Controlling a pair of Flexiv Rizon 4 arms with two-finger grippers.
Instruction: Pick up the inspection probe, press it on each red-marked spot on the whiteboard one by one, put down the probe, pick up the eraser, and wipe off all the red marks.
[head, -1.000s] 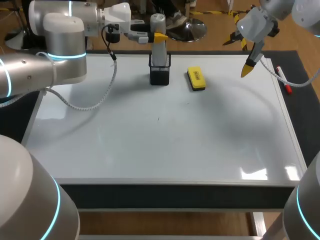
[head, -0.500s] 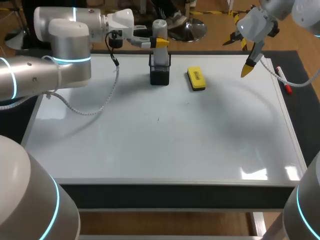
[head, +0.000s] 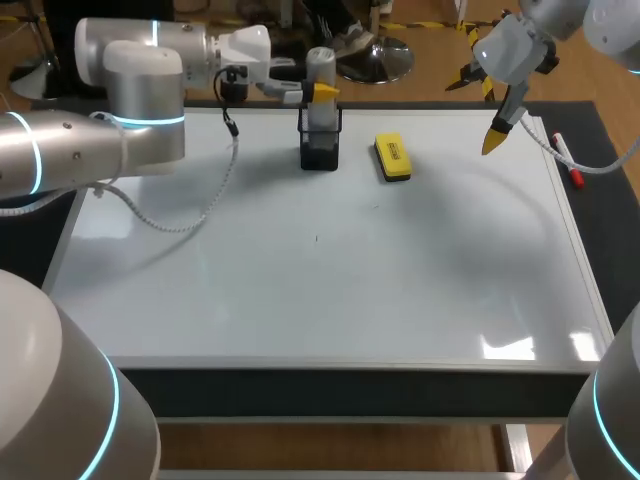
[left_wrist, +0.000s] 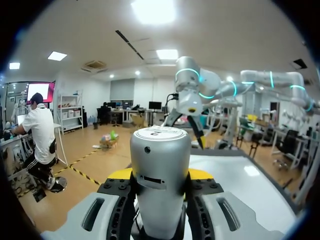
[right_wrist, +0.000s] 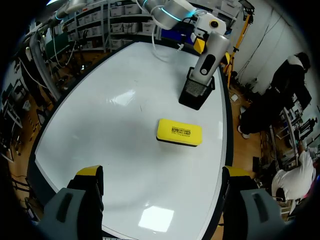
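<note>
Probe (head: 319, 68) stands upright in a black mesh holder (head: 320, 150) at the far edge of the whiteboard (head: 300, 300); the left gripper (head: 320, 93) is clamped on its grey upper body, 1 yellow tip on each side. Seen from the left wrist, the probe (left_wrist: 160, 150) fills the gap between the 2 fingers of that gripper (left_wrist: 160, 176). A yellow eraser (head: 392, 158) lies flat on the board just beside the holder, apart from it. The right gripper (head: 496, 138) hangs above the board's far right corner, jaws spread wide and holding nothing; from its wrist the eraser (right_wrist: 179, 132) lies ahead of the right gripper (right_wrist: 162, 175). A red-capped marker (head: 566, 160) rests at the board's right edge.
</note>
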